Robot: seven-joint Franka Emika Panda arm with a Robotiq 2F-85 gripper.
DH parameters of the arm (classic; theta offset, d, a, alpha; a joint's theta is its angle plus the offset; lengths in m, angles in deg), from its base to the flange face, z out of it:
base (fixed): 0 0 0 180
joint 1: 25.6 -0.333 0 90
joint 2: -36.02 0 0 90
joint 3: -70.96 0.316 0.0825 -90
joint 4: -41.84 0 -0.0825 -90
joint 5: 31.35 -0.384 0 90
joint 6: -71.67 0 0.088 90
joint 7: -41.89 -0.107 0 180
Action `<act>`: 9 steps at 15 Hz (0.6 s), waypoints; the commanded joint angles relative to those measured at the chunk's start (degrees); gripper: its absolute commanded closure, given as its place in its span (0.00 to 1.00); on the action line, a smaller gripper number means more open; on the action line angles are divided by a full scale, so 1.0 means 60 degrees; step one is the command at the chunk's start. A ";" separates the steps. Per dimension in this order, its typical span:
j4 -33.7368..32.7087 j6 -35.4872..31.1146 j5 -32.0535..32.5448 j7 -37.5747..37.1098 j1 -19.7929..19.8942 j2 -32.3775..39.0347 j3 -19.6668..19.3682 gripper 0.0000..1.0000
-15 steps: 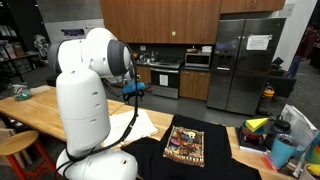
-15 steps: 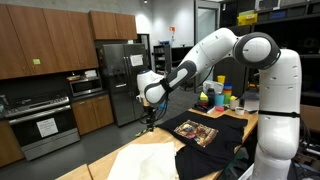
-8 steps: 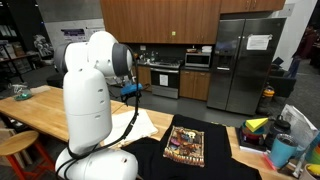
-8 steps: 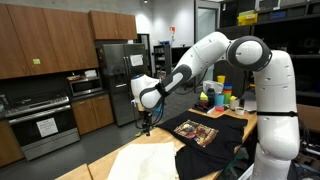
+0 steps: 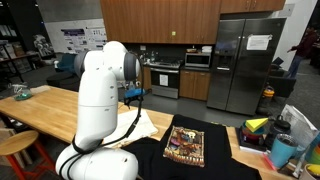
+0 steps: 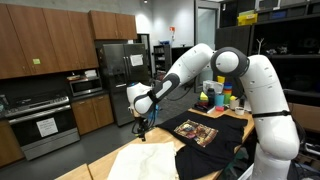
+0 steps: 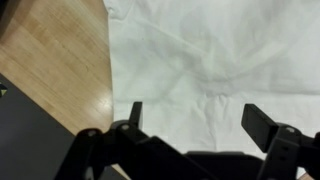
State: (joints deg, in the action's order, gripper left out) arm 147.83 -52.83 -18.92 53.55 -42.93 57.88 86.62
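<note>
Hovering with gripper [image 7: 197, 116] wide open, empty, above white cloth [image 7: 200, 55].
Seemingly lining up a grasp; needs lowering onto a fold, clear of wooden table [image 7: 55, 60] at 9 o'clock.

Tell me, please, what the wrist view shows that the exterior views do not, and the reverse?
Only the wrist view shows the gripper from close up, jaws open, above the creases of the white cloth. Only the exterior views show the whole arm, the black T-shirt with its print, and the refrigerator. Both show the gripper, the white cloth and the wooden table.
</note>
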 commanded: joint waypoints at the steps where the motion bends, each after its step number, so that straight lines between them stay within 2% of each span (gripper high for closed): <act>1: -0.0889 0.0500 -0.0102 0.0043 -0.0025 0.0665 -0.0163 0.00; 9: -0.2394 0.1539 -0.0008 0.0214 -0.0011 0.1799 -0.0486 0.00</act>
State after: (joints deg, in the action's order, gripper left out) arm 138.15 -47.17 -19.23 54.05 -42.47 65.64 84.64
